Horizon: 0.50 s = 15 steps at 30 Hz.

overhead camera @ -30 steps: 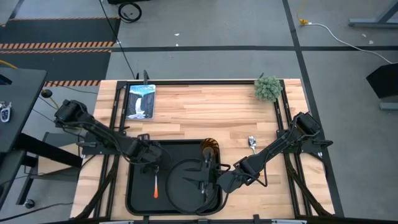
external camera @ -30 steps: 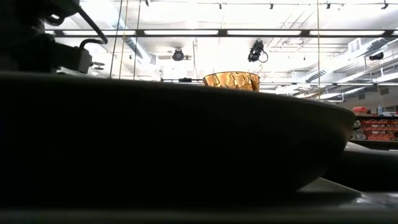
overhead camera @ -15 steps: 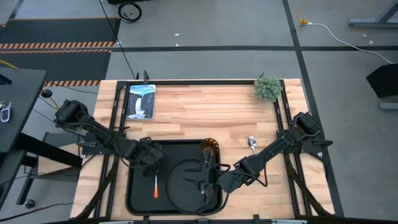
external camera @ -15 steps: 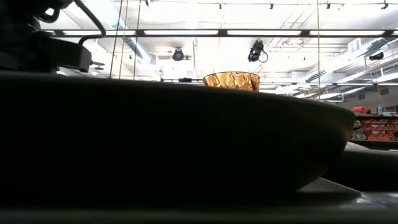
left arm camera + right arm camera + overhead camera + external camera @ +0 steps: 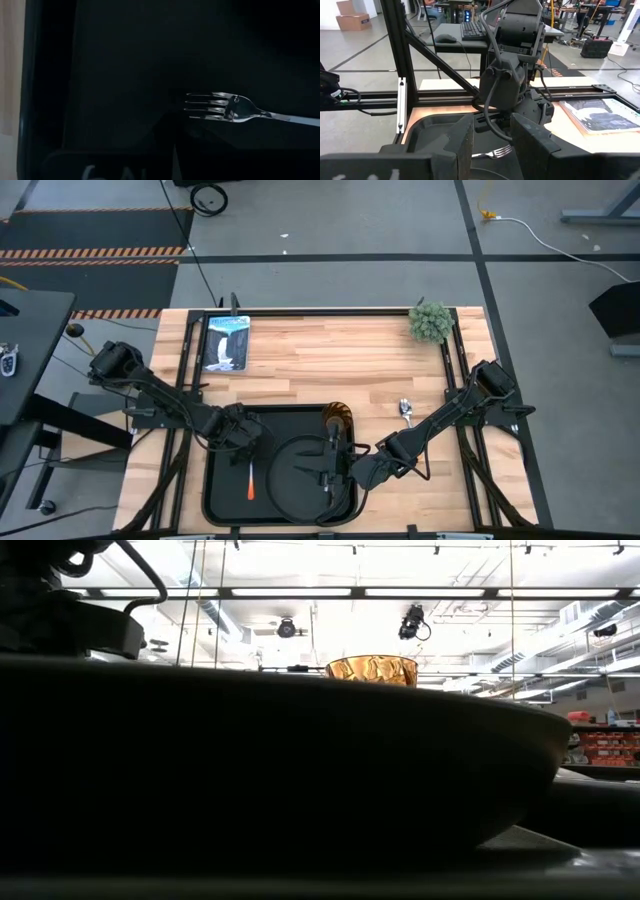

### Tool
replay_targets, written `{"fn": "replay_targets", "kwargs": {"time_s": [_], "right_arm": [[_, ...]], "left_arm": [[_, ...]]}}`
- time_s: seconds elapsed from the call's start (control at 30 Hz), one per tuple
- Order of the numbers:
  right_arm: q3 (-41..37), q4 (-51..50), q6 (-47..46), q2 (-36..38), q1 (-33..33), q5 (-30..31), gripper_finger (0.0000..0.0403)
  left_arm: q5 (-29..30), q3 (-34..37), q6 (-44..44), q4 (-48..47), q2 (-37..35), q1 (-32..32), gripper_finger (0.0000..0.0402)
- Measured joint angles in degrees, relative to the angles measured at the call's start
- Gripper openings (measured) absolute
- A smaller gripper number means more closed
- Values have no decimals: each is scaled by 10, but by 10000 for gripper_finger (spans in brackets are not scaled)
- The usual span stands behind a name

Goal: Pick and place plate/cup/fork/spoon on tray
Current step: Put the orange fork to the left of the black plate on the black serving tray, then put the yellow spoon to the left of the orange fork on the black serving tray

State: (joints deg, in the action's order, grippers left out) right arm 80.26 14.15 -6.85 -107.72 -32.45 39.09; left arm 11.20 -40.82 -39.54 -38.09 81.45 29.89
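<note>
The spoon (image 5: 405, 410) lies on the counter (image 5: 330, 360), well behind the right gripper (image 5: 337, 477), whose fingers (image 5: 462, 140) stand slightly parted and empty over the plate (image 5: 300, 470). Reaching back carelessly could knock the cup (image 5: 338, 420) beside them.

The left gripper (image 5: 243, 437) hangs over the fork (image 5: 250, 475) in the tray (image 5: 215, 490); whether it is open I cannot tell.

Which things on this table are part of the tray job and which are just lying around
Job items: the tray, the plate on it, the cup at its far edge, the fork lying in the tray, the spoon on the wood beside the tray.

Just lying about: the small green plant, the picture booklet.
</note>
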Motion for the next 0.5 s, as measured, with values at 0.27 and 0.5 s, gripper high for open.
{"fn": "replay_targets", "kwargs": {"time_s": [0.27, 0.5], "right_arm": [[0, -89, -15, 29, -15, 81, 137], [0, -462, -330, 125, -3, 56, 132]], "left_arm": [[6, -41, 2, -71, -2, 1, 14], [2, -91, -3, -101, -2, 20, 14]]}}
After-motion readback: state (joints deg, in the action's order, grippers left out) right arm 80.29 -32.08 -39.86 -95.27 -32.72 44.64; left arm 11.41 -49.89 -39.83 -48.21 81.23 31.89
